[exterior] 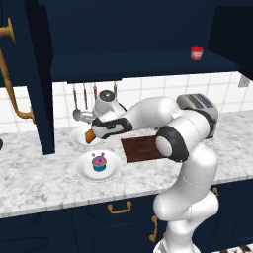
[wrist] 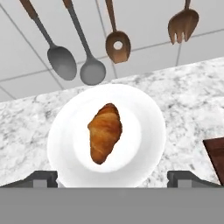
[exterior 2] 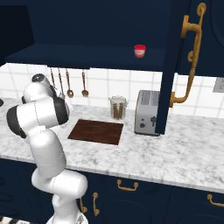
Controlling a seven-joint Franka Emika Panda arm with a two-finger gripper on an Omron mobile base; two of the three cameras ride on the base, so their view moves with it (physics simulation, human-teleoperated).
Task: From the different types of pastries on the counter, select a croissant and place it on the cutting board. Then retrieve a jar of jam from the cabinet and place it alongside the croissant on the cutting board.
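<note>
Where marble spreads, flaky crescent croissant [wrist: 105,132]

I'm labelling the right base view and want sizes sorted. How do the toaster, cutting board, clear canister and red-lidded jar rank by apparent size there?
1. cutting board, though the toaster looks close to it, so this order is unsure
2. toaster
3. clear canister
4. red-lidded jar, sitting farther back

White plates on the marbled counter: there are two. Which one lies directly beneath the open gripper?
The white plate holding the golden-brown croissant, near the tiled wall under the gripper. The other plate carries a blue-wrapped cupcake.
</note>
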